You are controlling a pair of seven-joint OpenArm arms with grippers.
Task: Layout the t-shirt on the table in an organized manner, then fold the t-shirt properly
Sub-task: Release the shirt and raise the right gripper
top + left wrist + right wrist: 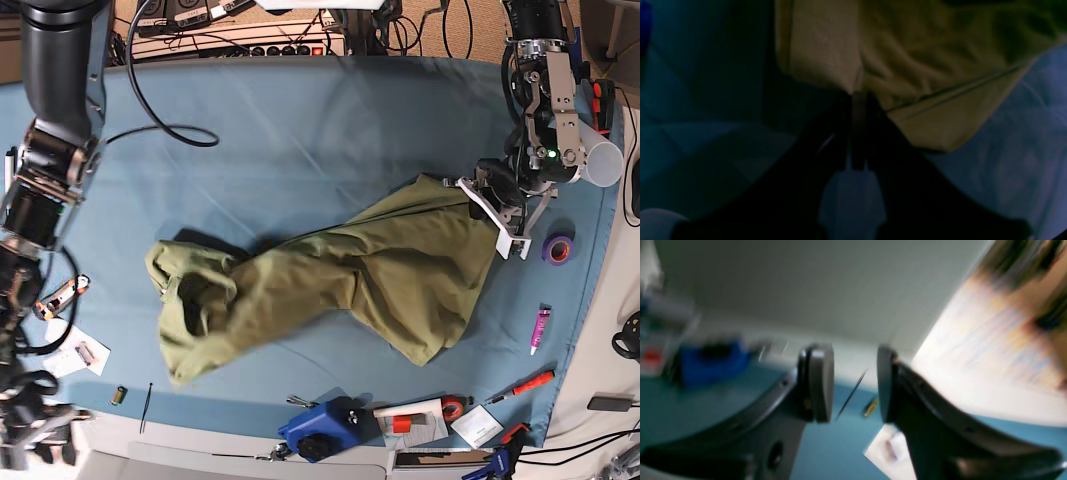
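Observation:
The olive-green t-shirt [330,280] lies crumpled and stretched diagonally across the light-blue table [300,130]. Its bunched end is at the left and a corner is raised at the upper right. My left gripper [478,195] is shut on that raised corner. The left wrist view shows the dark fingers [858,95] pinching the t-shirt [907,50] close to a stitched hem, above the table [1023,150]. My right gripper [855,373] stands open with nothing between its pads, off the table's near left corner. The right wrist view is blurred. The right arm [40,170] runs down the left edge.
A purple tape roll [558,248], a white cup [605,163] and a marker [541,328] sit by the right edge. A blue device [320,430] and a red-handled tool [525,385] line the front edge. A white card [78,352] and a black zip tie [147,405] lie front left.

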